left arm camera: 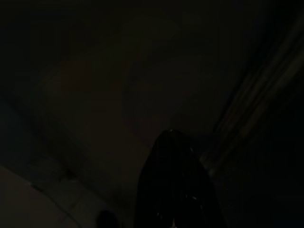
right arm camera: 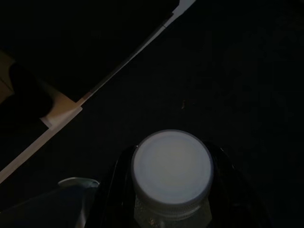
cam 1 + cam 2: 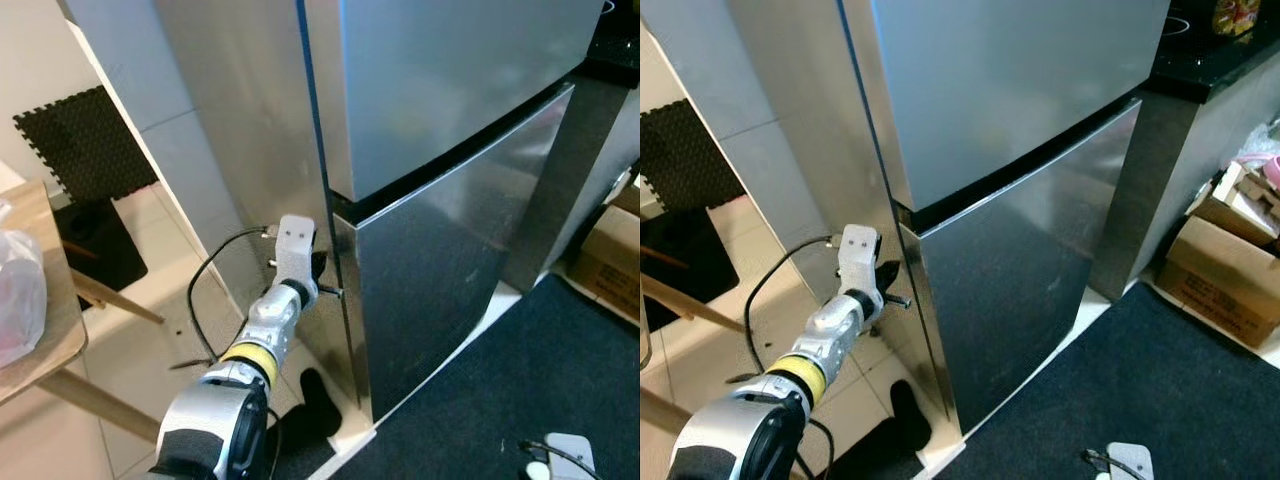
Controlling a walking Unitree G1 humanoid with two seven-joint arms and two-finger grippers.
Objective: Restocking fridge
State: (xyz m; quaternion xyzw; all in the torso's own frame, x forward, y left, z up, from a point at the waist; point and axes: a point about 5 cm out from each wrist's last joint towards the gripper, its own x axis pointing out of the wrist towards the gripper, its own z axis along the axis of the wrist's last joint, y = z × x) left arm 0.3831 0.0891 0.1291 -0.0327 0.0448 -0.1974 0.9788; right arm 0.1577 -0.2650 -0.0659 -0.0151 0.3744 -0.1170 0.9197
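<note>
A tall silver fridge stands before me with its upper door (image 3: 450, 80) and lower door (image 3: 450, 270) both closed. My left arm reaches forward, and the left gripper (image 3: 322, 272) sits beside the fridge's side panel, just short of the left edge of the lower door, just under the dark seam between the doors. The left wrist view is nearly black, with two dark fingers, closed together, faintly visible. My right gripper (image 2: 172, 190) hangs low over the dark carpet, shut on a bottle with a white cap (image 2: 172, 166). Its wrist bracket (image 3: 560, 455) peeks in at the bottom right.
A wooden table (image 3: 45, 355) carrying a plastic bag (image 3: 18, 300) stands at my left. Black foam mats (image 3: 90, 140) lie on the tiled floor behind it. Cardboard boxes (image 3: 1225, 270) and a black counter (image 3: 1210, 65) flank the fridge on the right. Dark carpet (image 3: 540, 370) covers the floor in front.
</note>
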